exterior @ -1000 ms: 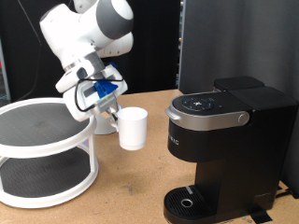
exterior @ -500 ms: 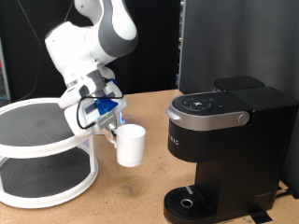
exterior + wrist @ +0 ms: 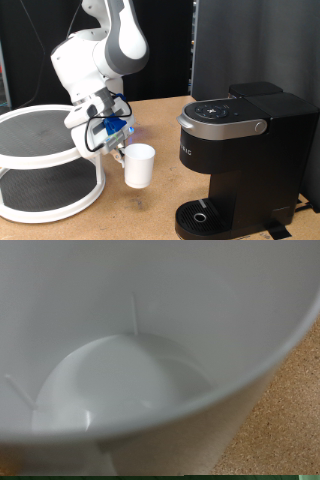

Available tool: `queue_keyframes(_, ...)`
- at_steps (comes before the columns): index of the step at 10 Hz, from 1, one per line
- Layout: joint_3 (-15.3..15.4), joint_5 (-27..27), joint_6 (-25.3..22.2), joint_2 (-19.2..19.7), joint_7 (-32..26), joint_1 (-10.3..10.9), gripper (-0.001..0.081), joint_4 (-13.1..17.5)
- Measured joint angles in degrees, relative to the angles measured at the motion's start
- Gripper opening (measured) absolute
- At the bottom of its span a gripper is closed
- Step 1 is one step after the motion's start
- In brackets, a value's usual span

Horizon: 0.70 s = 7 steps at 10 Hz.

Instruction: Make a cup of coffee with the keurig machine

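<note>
The cup (image 3: 138, 166), a plain white mug, hangs from my gripper (image 3: 118, 146) well above the cork tabletop, in the middle-left of the exterior view. The gripper is shut on the cup's side toward the exterior view's left. The cup is upright and empty. In the wrist view its white inside (image 3: 130, 370) fills nearly the whole frame, and no fingers show there. The keurig machine (image 3: 240, 140), black with silver trim, stands at the exterior view's right, lid shut. Its round drip base (image 3: 205, 216) is bare. The cup is left of the machine and apart from it.
A white two-tier round rack (image 3: 45, 165) with dark shelves stands at the exterior view's left, close to the arm and cup. A black panel (image 3: 250, 45) rises behind the machine. Cork tabletop (image 3: 150, 215) lies between the rack and the drip base.
The gripper has carried the cup downward and toward the exterior view's bottom. The arm has lowered with it. The machine has not moved.
</note>
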Motion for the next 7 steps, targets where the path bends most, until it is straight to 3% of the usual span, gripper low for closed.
queue_keyframes(2,0.02,3.94,0.05,2.18,-3.94,0.15,0.0070,0.49)
queue_keyframes(7,1.50,8.68,1.27,7.56,-6.13,0.20,0.0070,2.17)
